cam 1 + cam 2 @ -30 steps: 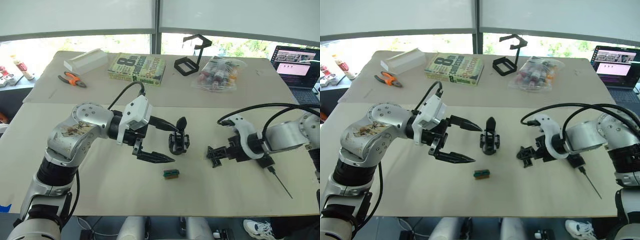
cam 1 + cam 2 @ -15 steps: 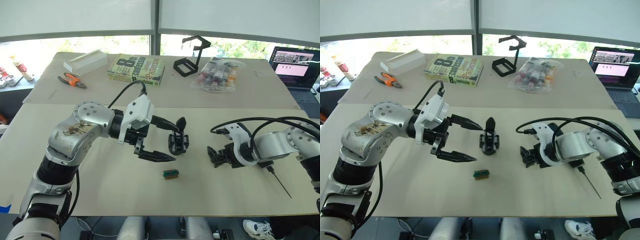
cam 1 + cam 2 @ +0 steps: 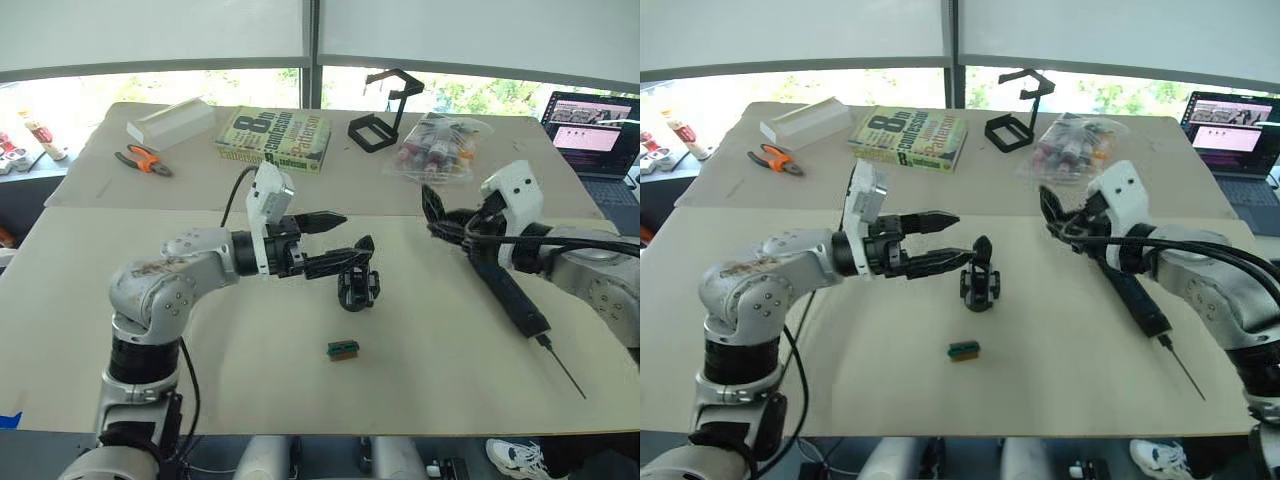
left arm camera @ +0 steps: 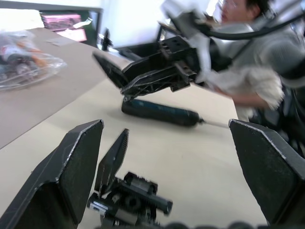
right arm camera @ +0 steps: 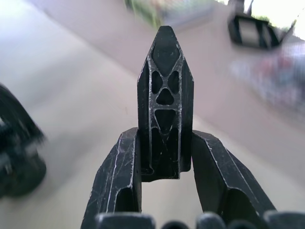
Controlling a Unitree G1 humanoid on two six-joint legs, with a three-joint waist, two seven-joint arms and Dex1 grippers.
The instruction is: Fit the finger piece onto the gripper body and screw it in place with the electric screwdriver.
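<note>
Since a second ago the right pincer (image 3: 432, 212) has risen off the table (image 3: 200, 380) and swung up and back from beside the screwdriver (image 3: 508, 295); it now hangs raised above that tool's rear end, clenched on the finger piece (image 5: 165, 102), which stands pointed-end out between its fingers. The left arm has turned from a downward reach to a level one, forearm stretched toward the robot's right. The left pincer (image 3: 335, 240) is released, fingers spread one above the other, the lower fingertip just beside the body (image 3: 357, 285). The body stands upright on the table, unmoved, its one finger pointing up. The screwdriver lies flat on the table, bit toward the near right edge.
</note>
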